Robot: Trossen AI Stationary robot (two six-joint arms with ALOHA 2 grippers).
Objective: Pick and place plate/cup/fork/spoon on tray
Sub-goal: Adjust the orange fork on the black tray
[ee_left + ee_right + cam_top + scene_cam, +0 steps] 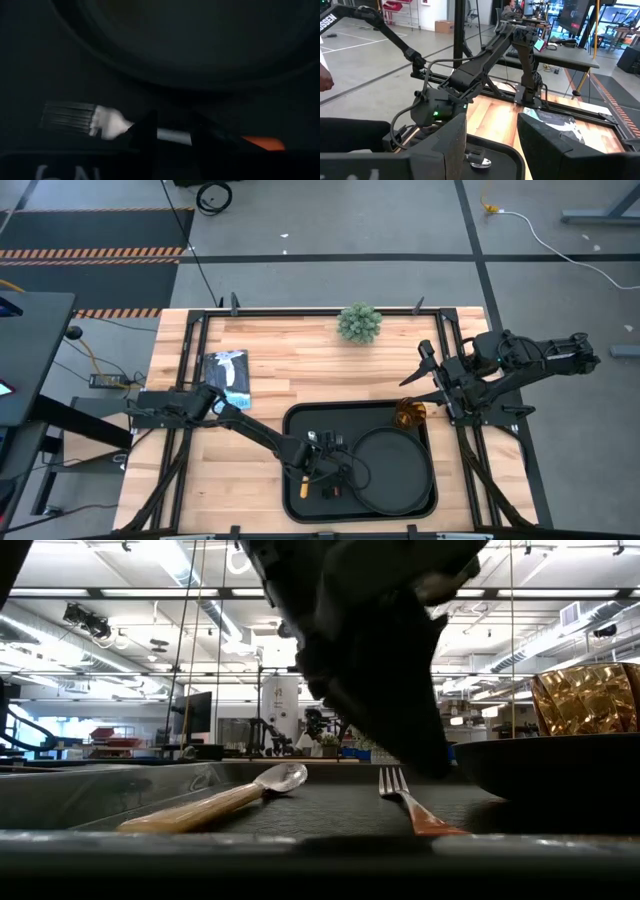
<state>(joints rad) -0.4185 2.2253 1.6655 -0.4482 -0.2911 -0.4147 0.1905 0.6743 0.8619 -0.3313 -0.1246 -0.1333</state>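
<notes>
On the tray (296, 420), beside the plate (392, 470), the left gripper (330, 472) straddles the fork (115, 125), jaws apart; the right gripper (427, 377), jaws apart, hovers above the cup (409, 414) in the tray's far right corner.

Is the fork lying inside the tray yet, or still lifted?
In and flat: the fork lies on the tray floor beside the spoon, left gripper straddling its neck.

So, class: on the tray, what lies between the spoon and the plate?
The fork lies between the spoon and the plate, on the tray floor. The low view shows this best.
</notes>
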